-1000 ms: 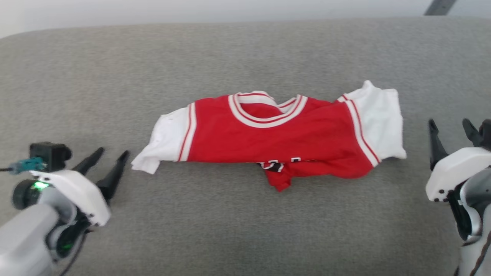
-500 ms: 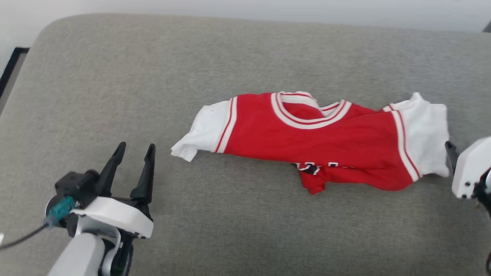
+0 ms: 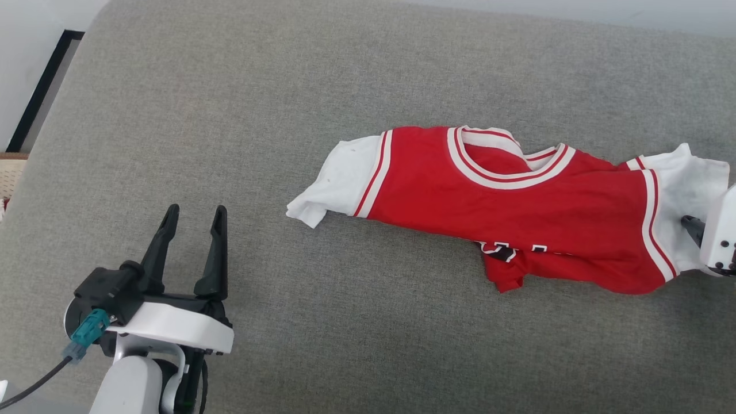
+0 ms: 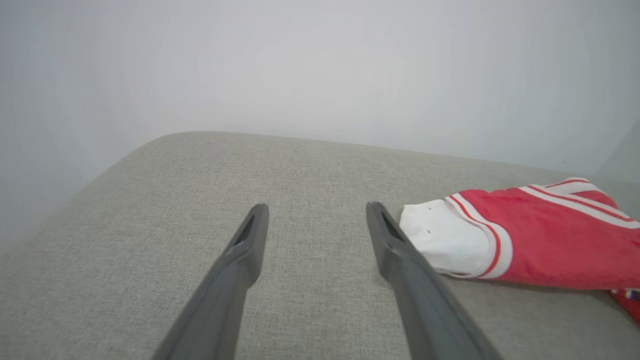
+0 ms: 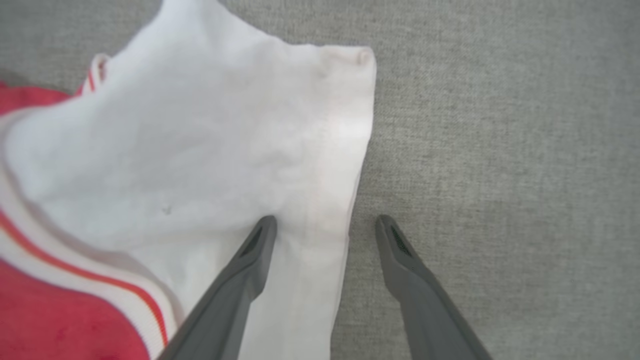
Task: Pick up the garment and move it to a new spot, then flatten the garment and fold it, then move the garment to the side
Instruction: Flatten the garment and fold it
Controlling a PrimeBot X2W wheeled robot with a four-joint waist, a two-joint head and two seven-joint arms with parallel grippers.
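Two grippers are standing with their fingers spread wide, and neither is clasping anything. The garment (image 3: 506, 213), a red jersey with white short sleeves, is lying crumpled across the grey cushion (image 3: 241, 115), reaching from the middle of the head view to its right edge. Its striped collar (image 3: 509, 172) is facing the far side of the cushion, and a fold along the near edge is showing a scrap of black, white-outlined lettering (image 3: 506, 250).

The right gripper (image 5: 326, 220) is hanging over the end of the white sleeve (image 5: 200, 140) on the robot's right. One finger is sitting above the sleeve cloth and the other above bare cushion, with the sleeve's hem running between them. Whether the tips are touching the fabric I cannot tell.

The left gripper (image 3: 195, 210) is hovering over bare cushion at the lower left of the head view, fingers pointing away from the robot. It is sitting apart from the other white sleeve (image 3: 339, 184), which is lying to its right. A teal plug (image 3: 86, 333) with a dark cable is sticking out of that wrist.
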